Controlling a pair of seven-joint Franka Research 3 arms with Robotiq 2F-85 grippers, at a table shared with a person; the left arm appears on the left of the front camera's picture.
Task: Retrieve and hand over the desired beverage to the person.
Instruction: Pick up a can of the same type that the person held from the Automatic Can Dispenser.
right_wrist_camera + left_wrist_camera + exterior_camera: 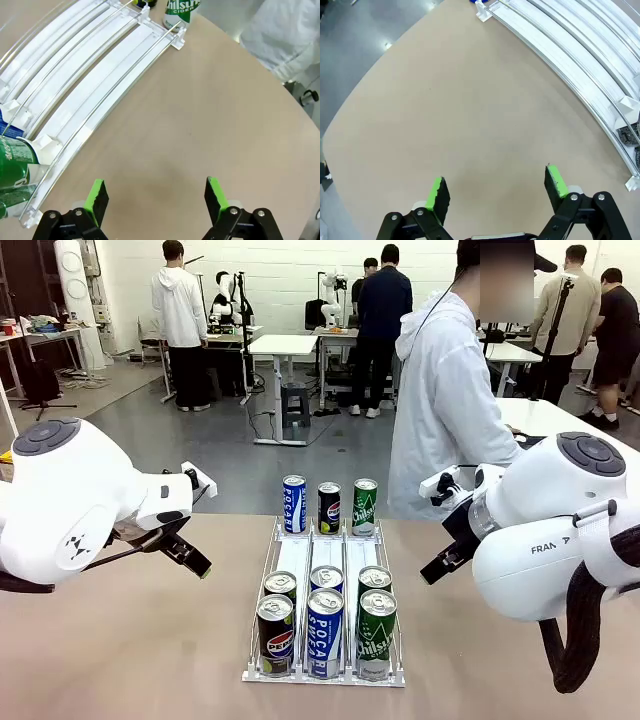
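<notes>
L gripper point(495, 182) hangs over bare table point(120, 640) left of the rack point(293, 558), green pads wide apart, nothing btwn them. R gripper point(155, 186) hangs over bare tabletop on the rack's right side, fingers spread too, empty. White 3-lane rack sits mid-table, running from the robot side toward the person point(440, 410). Drinks all upright in it. Far end has one can per lane: far Pocari can point(293, 504) (blue) in left lane, far Pepsi can point(329, 507) (dark) in mid lane, far cider can point(365, 506) (green) in right lane. Near end has two cans per lane: front Pepsi can point(275, 635) left, front Pocari can point(325, 632) mid, front cider can point(376, 633) right, w/ a second can close behind each. Lanes bare btwn the two groups. Both grippers are apart from the cans. Person in white hoodie stands at the table's far edge, just behind the rack's far right corner, body side-on to the camera
</notes>
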